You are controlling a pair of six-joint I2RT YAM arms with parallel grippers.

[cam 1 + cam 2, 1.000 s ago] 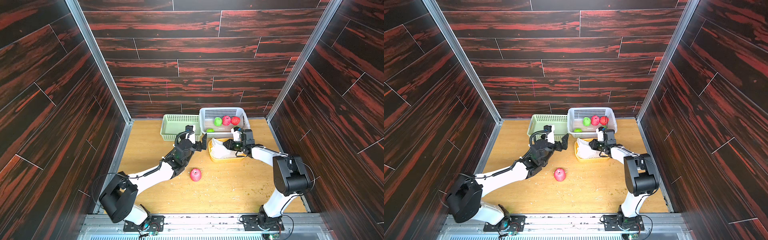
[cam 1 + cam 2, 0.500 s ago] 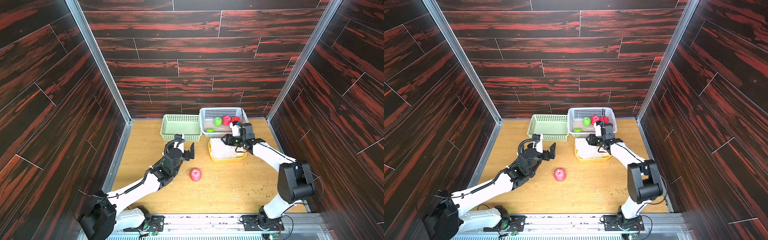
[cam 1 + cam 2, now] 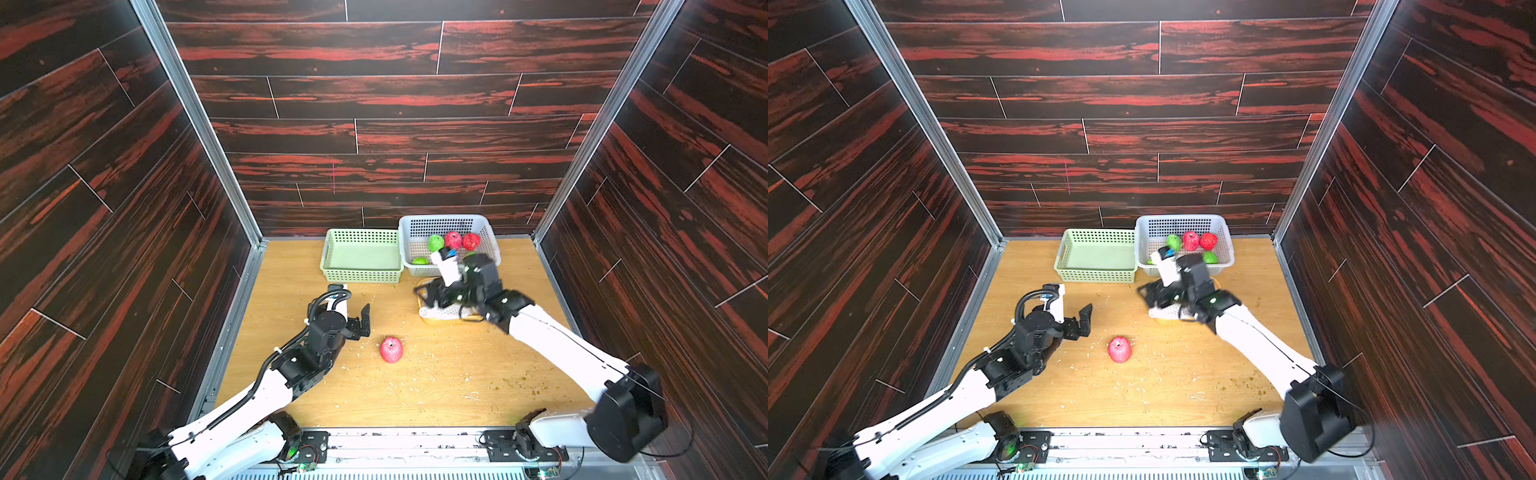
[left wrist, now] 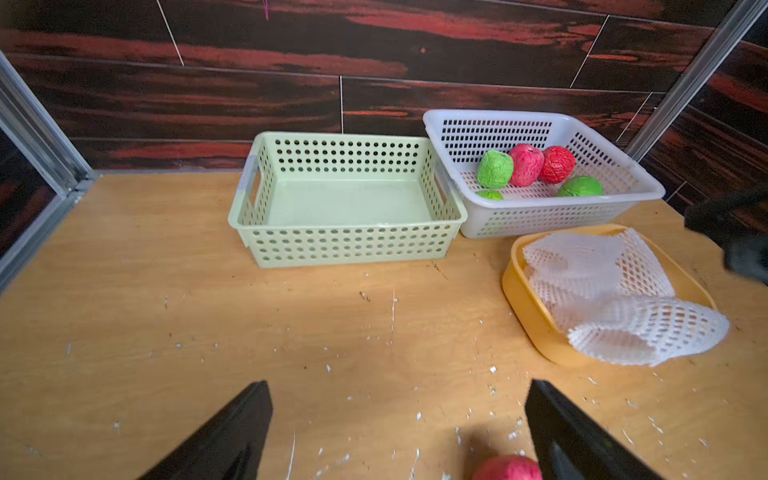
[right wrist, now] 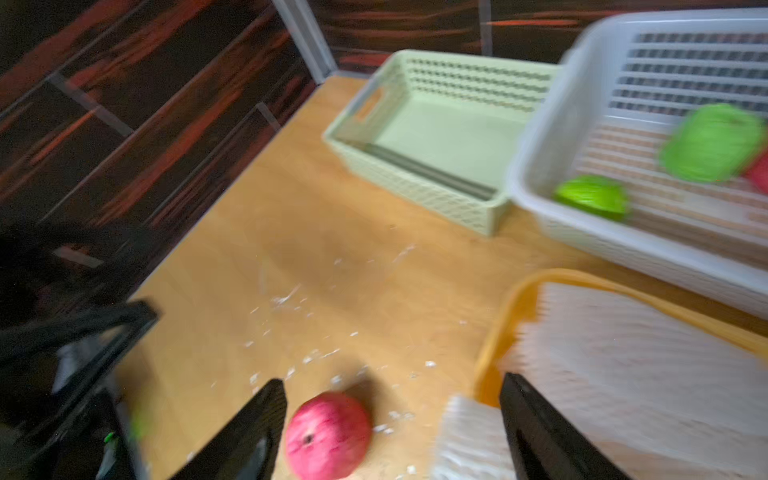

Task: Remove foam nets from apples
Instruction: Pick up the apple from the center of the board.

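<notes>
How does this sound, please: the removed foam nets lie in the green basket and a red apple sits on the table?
Not quite: the left wrist view shows the foam nets lying in the yellow tray, while the green basket is empty. A red apple does sit on the table.

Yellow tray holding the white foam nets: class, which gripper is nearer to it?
Right. The right gripper, open, hangs over the edge of the yellow tray. The left gripper, open, is apart from it, over the table beside the red apple.
</notes>
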